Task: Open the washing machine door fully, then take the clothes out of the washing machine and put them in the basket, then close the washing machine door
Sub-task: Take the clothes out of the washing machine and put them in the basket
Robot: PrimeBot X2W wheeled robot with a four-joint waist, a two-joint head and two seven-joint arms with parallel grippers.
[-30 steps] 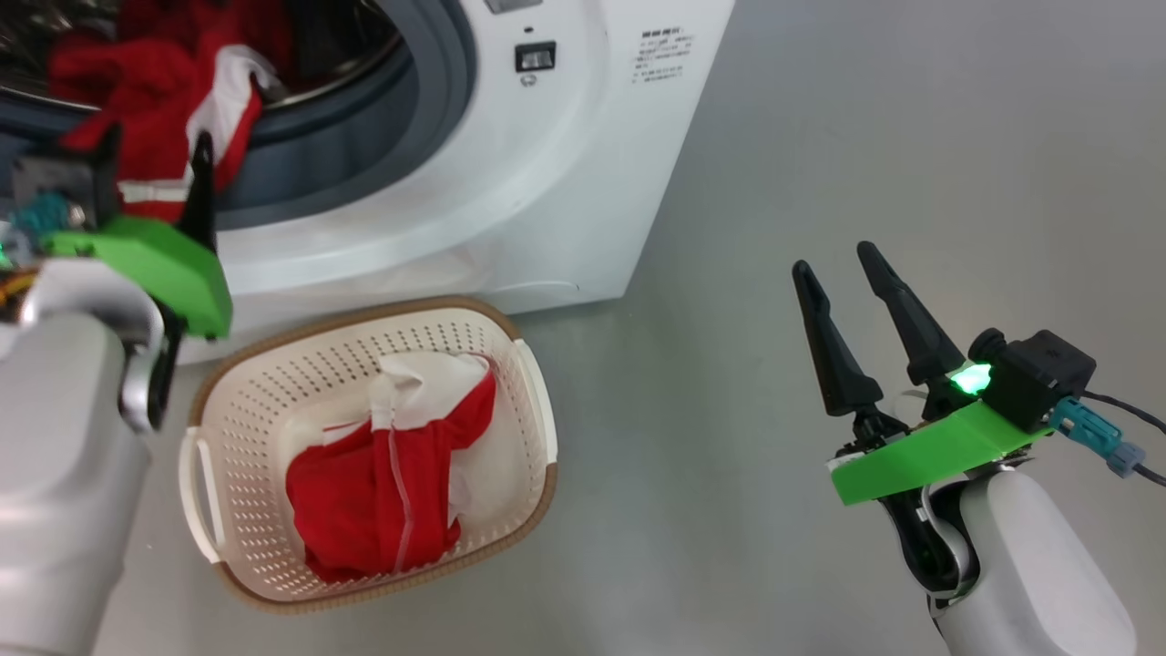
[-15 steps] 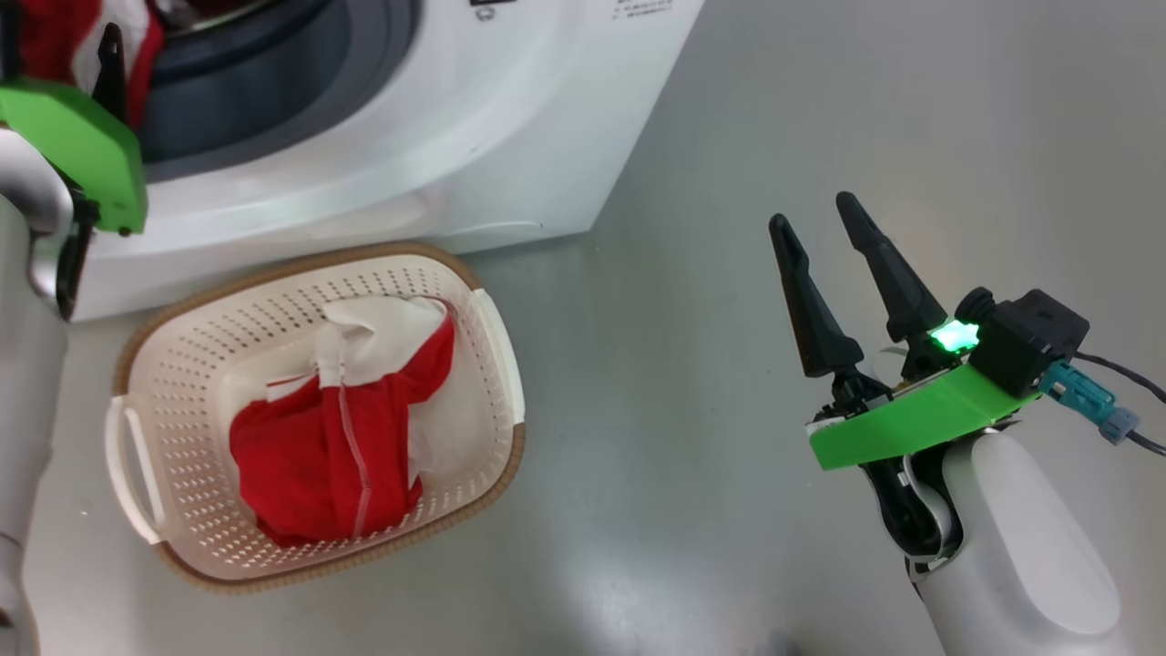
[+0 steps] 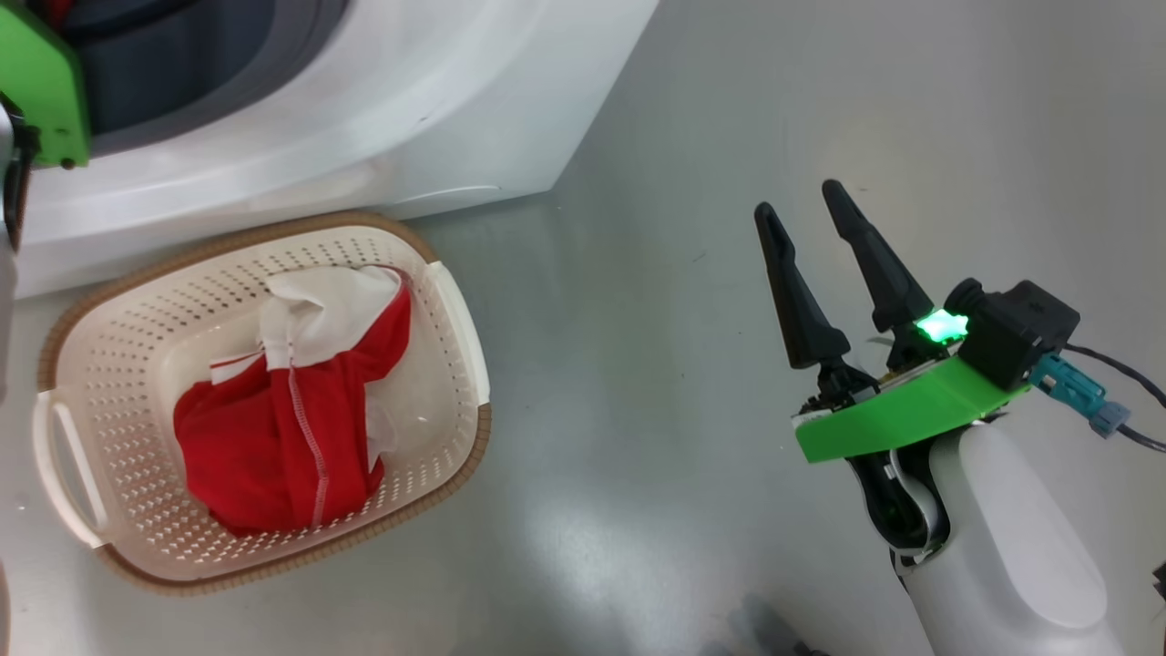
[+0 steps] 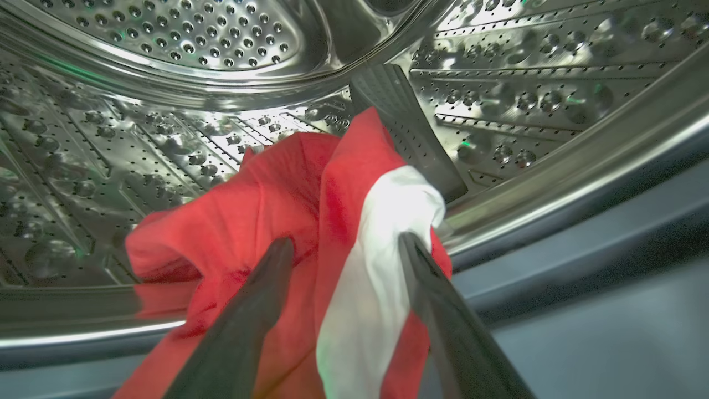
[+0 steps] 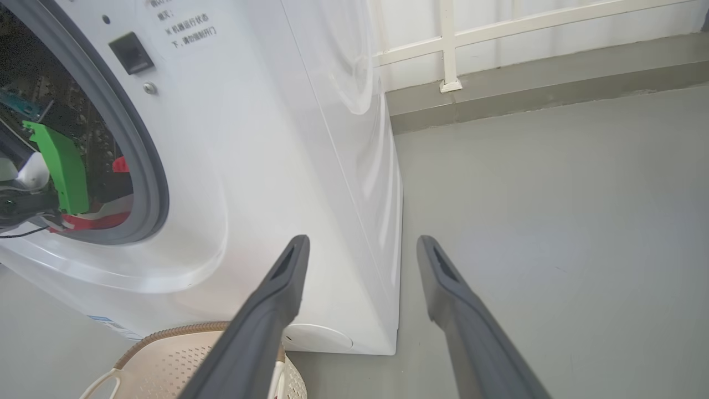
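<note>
Clothes [image 4: 249,210] in the drum [image 4: 166,33] sit between the left jaws, wide open to grip them, while the right jaws at 2 o'clock wait open, empty.

The grey floor [image 3: 656,428] is smooth and faintly glossy, with soft patches of reflected light. The white washing machine [image 3: 383,109] stands directly on it. The basket [image 3: 118,346] sits on the floor just in front of the machine's base; whether the two touch is unclear. In the right wrist view, the floor runs past the machine to a low grey ledge [image 5: 554,72] along the wall.
</note>
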